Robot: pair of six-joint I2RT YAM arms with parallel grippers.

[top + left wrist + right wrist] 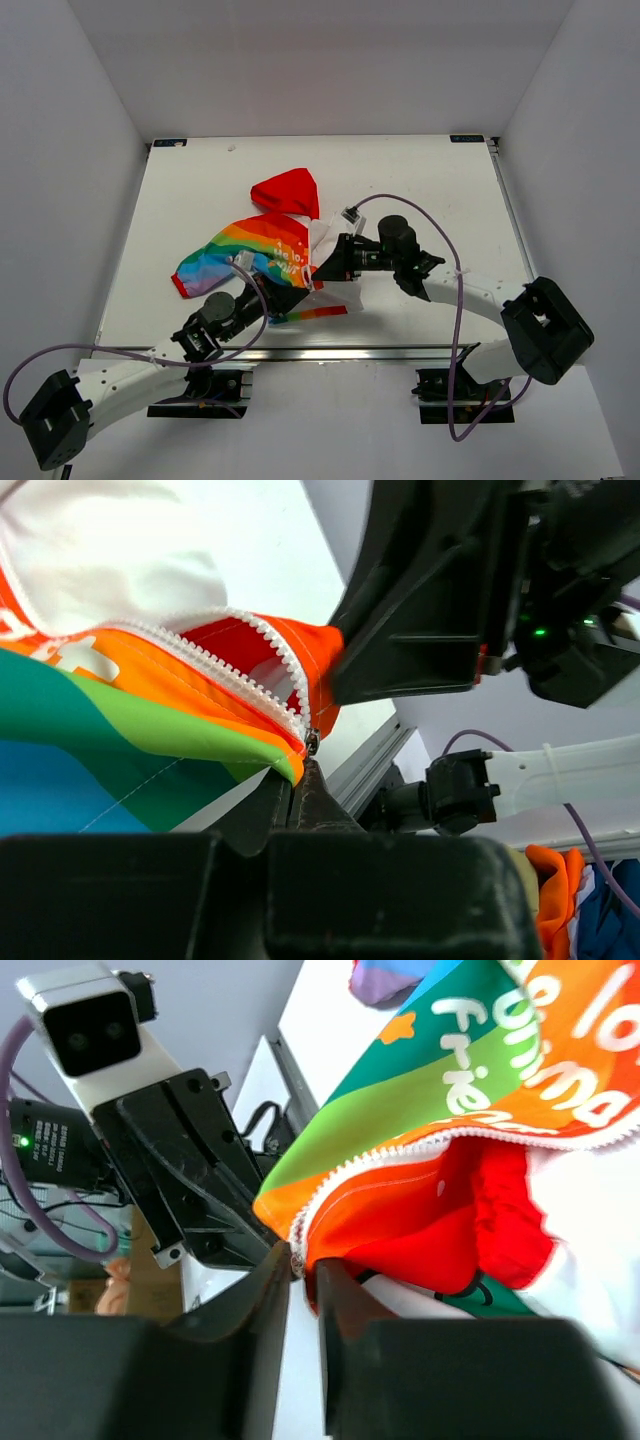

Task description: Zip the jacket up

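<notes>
One unzipped jacket [255,255] on white table [200,190]

There is one jacket [262,255] on one tabletop [420,170]. Two grippers meet at the jacket's near hem: the left gripper [303,770] and the right gripper [303,1265]. Two purple leads flank the jacket: the left cable [90,347] and the right cable [459,330]. The jacket shows two rows of zipper teeth [200,662].

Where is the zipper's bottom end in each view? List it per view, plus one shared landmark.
Top external: zipper end, barely visible at the jacket's near edge, centre.
Left wrist: zipper end, lower centre, just above the left gripper tips.
Right wrist: zipper end, lower left, at the right gripper tips.
Shared landmark: rainbow panel.
</notes>
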